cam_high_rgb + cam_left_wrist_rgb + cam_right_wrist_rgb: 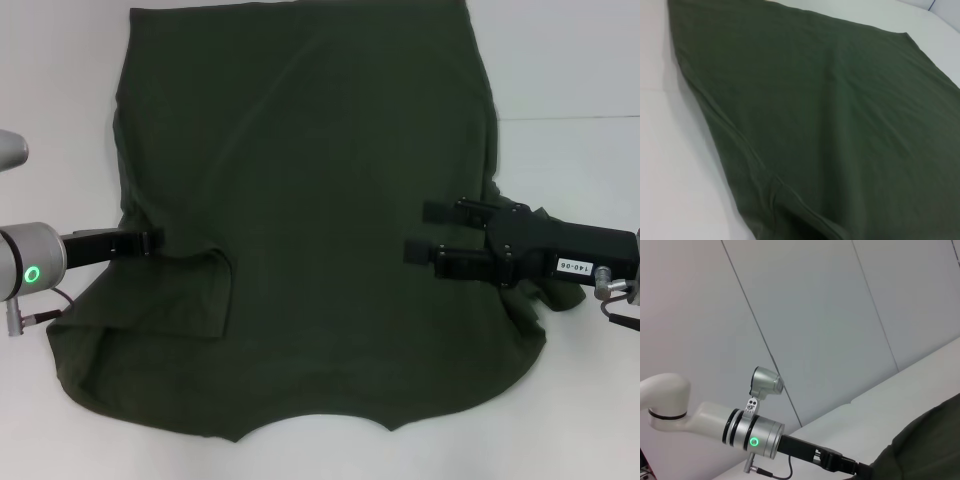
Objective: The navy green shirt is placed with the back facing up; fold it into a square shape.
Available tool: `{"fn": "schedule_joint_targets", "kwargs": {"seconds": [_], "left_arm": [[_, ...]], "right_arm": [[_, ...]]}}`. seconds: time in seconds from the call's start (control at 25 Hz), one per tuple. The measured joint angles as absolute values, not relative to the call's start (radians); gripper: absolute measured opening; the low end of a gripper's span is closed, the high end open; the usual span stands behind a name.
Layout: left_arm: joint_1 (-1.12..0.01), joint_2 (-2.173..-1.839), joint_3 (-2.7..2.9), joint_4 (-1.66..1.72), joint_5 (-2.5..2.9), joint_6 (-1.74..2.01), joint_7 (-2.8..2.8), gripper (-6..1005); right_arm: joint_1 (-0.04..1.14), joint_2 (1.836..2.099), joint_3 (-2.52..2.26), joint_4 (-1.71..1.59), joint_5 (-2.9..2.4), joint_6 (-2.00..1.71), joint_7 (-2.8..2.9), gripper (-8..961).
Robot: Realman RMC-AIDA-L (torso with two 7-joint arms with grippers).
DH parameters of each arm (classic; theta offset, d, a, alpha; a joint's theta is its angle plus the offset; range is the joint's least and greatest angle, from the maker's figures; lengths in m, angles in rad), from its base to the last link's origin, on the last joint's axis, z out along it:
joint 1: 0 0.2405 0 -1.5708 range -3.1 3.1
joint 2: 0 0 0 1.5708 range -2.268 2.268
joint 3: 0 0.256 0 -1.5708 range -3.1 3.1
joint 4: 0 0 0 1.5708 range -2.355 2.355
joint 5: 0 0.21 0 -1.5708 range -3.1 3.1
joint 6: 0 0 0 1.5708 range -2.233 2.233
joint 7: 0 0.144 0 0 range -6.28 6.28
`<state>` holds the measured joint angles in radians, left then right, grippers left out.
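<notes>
1. The only writing that could be read was a small white label on the body of the right gripper (418, 231), printed "140-06". No lettering showed on the upward side of the navy green shirt (320, 200); it was plain dark olive all over.

2. The right gripper lay over the shirt's right side, about midway between near and far, pointing left. Its two black fingers (455, 211) stood apart, one farther and one nearer, with bare cloth showing in the gap between them. They held nothing; whether they touched the fabric below could not be told.

3. The left gripper (155, 241) reached in from the left at about the same depth, its black tip at the shirt's left edge, just where the cloth buckled into a fold. Its jaws were nearly together, pinching the cloth. In the right wrist view the left arm (755, 432), with a green ring light, ended at the shirt's edge (920, 445).

4. The shirt lay spread flat on the white table (60, 100), covering most of the middle. Its curved neckline sat at the near edge, and its straight hem lay at the far side. The left sleeve (150, 310) was folded in over the body, near left. The right sleeve bunched under the right gripper's body.

5. The left wrist view showed smooth shirt cloth (830, 115) with a seam ridge, on the table (670, 165).
</notes>
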<state>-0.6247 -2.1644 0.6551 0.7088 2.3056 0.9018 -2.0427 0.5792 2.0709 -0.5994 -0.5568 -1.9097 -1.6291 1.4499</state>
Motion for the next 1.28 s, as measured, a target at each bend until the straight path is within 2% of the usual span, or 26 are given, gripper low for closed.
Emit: {"fn": "schedule_joint_targets", "kwargs": {"seconds": [0.4,0.84,1.28], "left_arm": [[-0.647,-2.163,0.655,0.717,2.290,0.934,-2.070,15],[-0.706,-2.164,0.655,0.687,2.267,0.930,-2.103,16],[-0.704,-2.166,0.660,0.675,2.231,0.951,-2.096,34]], "right_arm": [[0.575,2.071,-0.595,-0.557,-1.910,-1.629,1.445,891],[0.572,2.071,-0.595,-0.557,-1.910,-1.630,1.439,891],[0.572,2.069,-0.595,-0.557,-1.910,-1.633,1.439,892]]}}
